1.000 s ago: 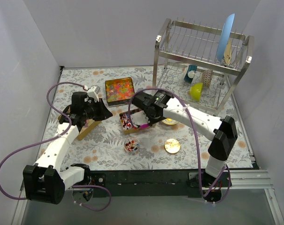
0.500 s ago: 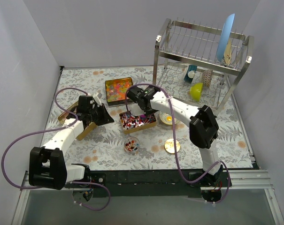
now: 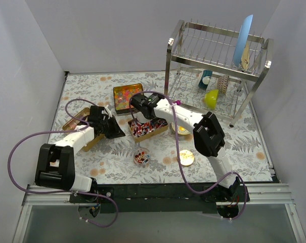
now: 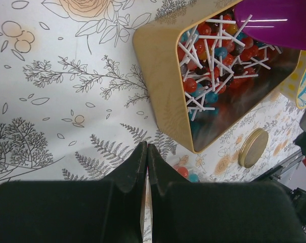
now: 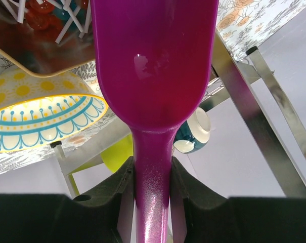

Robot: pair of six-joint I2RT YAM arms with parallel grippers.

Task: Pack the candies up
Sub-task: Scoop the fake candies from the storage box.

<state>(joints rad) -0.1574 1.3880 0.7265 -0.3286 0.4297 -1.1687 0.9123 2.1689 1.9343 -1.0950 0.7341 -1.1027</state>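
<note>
The candies [image 4: 213,55] (lollipops on white sticks) fill the gold tin [image 4: 160,86] mid-worktop [image 4: 67,91]. Just left of the tin, the left jaws are clenched on nothing. Above the tin, the right jaws grasp the purple scoop [image 5: 153,66] by its handle

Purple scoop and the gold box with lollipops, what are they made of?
The purple scoop looks like glossy hard plastic: one even colour, bright shine spots, fine glitter on the handle. The gold box is probably thin metal, satin outside: its inner wall mirrors the lollipops.
</note>
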